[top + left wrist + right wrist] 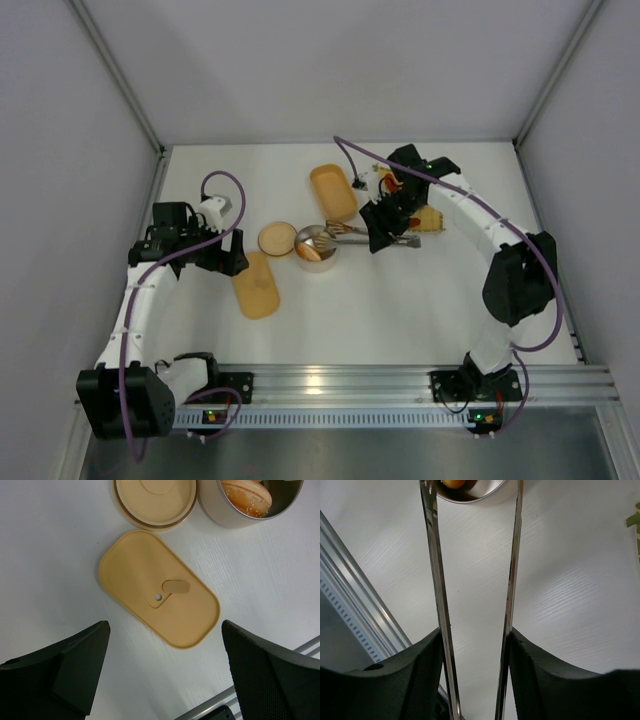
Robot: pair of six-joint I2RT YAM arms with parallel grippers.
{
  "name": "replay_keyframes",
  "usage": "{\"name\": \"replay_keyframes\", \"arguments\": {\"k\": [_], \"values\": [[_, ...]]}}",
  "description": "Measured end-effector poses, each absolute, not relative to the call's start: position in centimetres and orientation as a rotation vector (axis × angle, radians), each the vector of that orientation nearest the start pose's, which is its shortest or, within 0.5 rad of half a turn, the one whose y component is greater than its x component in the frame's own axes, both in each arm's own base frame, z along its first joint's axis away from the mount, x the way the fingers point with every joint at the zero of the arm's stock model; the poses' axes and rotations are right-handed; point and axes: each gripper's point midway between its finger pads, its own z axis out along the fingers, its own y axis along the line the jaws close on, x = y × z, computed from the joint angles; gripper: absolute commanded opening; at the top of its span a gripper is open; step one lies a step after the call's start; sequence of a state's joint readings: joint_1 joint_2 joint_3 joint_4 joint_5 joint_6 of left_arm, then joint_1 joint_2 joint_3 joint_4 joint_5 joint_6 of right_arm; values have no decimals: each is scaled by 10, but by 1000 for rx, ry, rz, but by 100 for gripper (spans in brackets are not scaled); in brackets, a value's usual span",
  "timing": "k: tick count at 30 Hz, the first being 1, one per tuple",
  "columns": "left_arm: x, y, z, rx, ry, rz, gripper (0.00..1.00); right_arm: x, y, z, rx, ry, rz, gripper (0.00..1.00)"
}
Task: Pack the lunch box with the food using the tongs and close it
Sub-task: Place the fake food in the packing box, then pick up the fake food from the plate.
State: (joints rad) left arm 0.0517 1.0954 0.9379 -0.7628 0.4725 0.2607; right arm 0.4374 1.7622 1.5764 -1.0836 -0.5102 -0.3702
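Observation:
The open orange oval lunch box [333, 192] lies at the back centre. Its flat lid [256, 285] [159, 589], with a small vent tab, lies apart to the left. A steel bowl [316, 248] [215, 510] [492, 497] holds the food [308, 252] [247, 495] [452, 484], seen as a sesame-speckled orange piece. My right gripper [385, 230] [475, 640] is part open around the tongs [350, 232] [437, 580], one finger beside each arm. The spread tong tips reach the bowl. My left gripper [225, 255] [165, 650] hangs open above the lid's far left corner, holding nothing.
A round cream lid [277, 239] [154, 502] sits just left of the bowl. A yellow woven mat [428, 217] lies under the right arm. The aluminium rail [400, 385] [355, 580] runs along the table's near edge, and grey walls enclose the other sides.

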Motion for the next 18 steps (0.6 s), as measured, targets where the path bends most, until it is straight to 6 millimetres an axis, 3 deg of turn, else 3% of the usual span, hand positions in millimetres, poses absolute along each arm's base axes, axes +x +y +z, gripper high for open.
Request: {"name": "replay_keyframes", "arguments": {"k": [11,14,18], "values": [[264,-57,157,448,2362,-442,98,309,214,183,-1116,2430,708,46],[264,-57,158,449,2362,-442,98,324,194,199,-1025,2411,679,45],[264,-57,159,450,2357,-441,98,349,150,211,-856,2417,609,43]]}}
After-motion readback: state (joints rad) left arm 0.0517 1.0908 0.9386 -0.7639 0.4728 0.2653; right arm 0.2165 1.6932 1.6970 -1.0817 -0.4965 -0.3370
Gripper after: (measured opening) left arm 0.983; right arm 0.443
